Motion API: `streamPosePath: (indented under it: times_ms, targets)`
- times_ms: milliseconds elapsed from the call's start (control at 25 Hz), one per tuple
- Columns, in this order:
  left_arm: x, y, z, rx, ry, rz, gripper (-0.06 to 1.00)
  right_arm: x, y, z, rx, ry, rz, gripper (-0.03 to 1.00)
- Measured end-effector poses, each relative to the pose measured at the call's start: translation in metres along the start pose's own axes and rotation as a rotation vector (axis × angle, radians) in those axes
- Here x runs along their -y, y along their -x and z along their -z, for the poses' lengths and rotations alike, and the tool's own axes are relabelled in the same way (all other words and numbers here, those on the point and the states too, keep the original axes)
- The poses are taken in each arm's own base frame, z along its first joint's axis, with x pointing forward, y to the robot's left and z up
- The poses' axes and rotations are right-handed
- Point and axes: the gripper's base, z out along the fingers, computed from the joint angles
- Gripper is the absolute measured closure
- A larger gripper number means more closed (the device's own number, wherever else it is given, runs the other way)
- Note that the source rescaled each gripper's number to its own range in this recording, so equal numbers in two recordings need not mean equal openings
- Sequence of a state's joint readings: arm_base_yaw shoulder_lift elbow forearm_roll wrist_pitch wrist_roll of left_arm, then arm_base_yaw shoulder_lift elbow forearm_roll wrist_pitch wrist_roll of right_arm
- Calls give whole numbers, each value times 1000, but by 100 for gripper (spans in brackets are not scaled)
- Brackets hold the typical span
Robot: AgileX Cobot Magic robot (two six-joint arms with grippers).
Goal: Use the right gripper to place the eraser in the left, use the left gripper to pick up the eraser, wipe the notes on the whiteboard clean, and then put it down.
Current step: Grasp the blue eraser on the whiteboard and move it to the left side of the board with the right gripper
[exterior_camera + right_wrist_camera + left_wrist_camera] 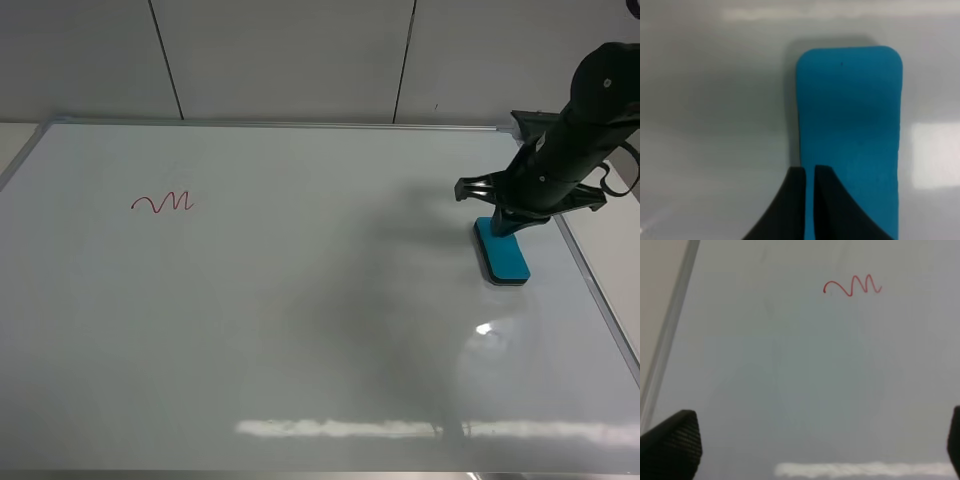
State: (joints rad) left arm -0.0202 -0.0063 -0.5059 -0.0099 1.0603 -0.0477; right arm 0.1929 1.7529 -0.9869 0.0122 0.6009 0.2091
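Observation:
The teal-blue eraser (503, 252) lies flat on the whiteboard (300, 320) near its right edge. My right gripper (505, 222) is over the eraser's far end; in the right wrist view (810, 172) its two black fingers are pressed nearly together, only a thin slit between them, over the eraser's (850, 120) left side, holding nothing. The red notes (163, 203) sit at the board's upper left. The left wrist view shows the notes (852, 286) ahead of my left gripper (815, 437), whose fingertips (675, 437) are spread wide and empty. The left arm is out of the high view.
The board's silver-grey frame (590, 285) runs close to the right of the eraser, and its left frame rail (670, 330) shows in the left wrist view. A grey panelled wall (290, 60) stands behind the board. Ceiling light glares along the board's front (400, 428).

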Motion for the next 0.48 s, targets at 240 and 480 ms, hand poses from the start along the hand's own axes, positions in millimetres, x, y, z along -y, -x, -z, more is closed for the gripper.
streamPosePath:
  times_ms: [240,480]
  targets:
    - [0,0,0,0,0,0,-6,2,-2,-18,-44,-25,-9,97]
    - [0,0,0,0,0,1,-6,4,-3,-40,-89,-65,-39,97]
